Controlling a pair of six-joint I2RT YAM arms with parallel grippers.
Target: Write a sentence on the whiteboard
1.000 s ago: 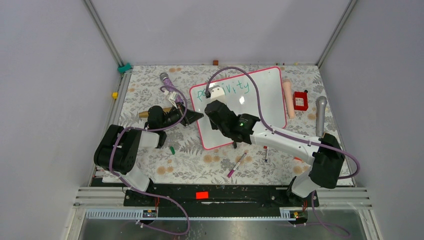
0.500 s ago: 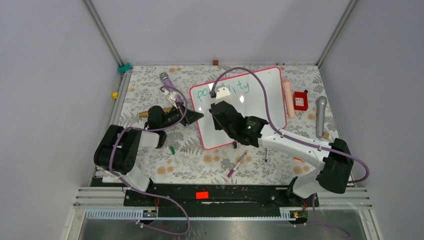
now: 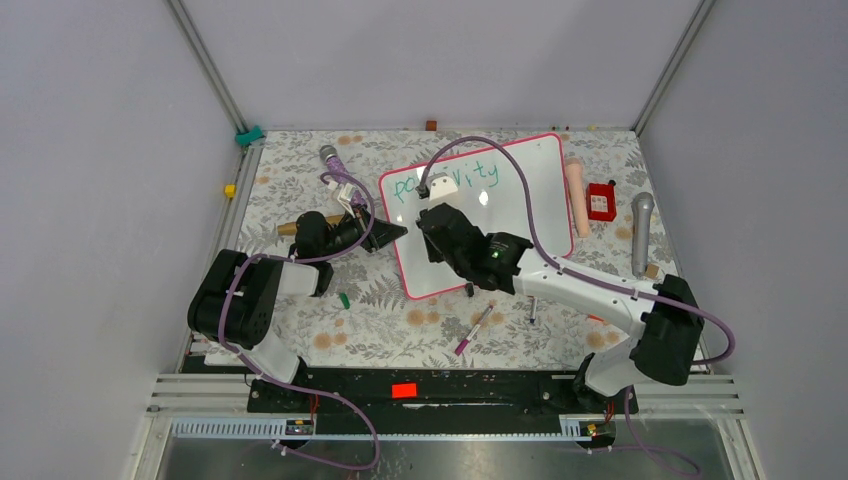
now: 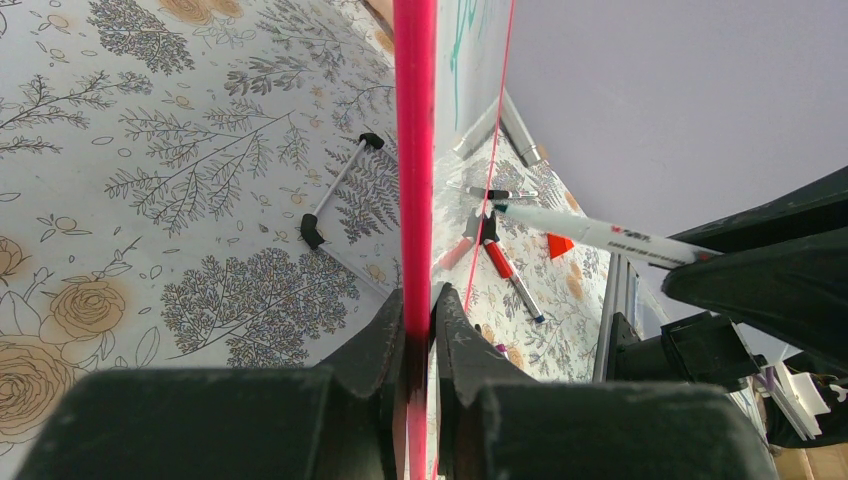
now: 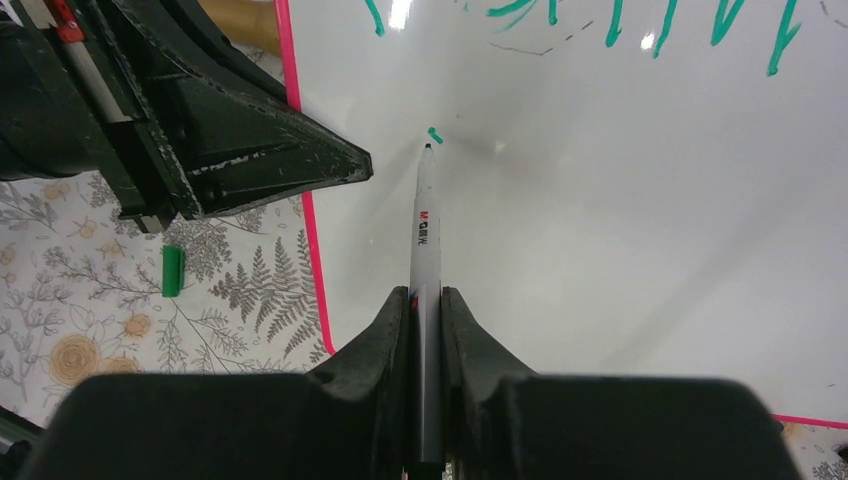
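Observation:
The whiteboard is held up over the floral cloth, white with a pink frame, green letters along its top edge. My left gripper is shut on its left frame edge. My right gripper is shut on a white marker. The marker's tip hovers just over the board beside a small green mark, below the line of letters and near the left gripper. From above, the right gripper hangs over the board's left part.
Loose markers lie on the cloth below the board, and a green cap to its left. A red box, a pink roll and a microphone lie to the right; another microphone is at the back left.
The right arm moved a little over the board's left part under the first line; its elbow shifted right. The left gripper kept its hold on the frame.

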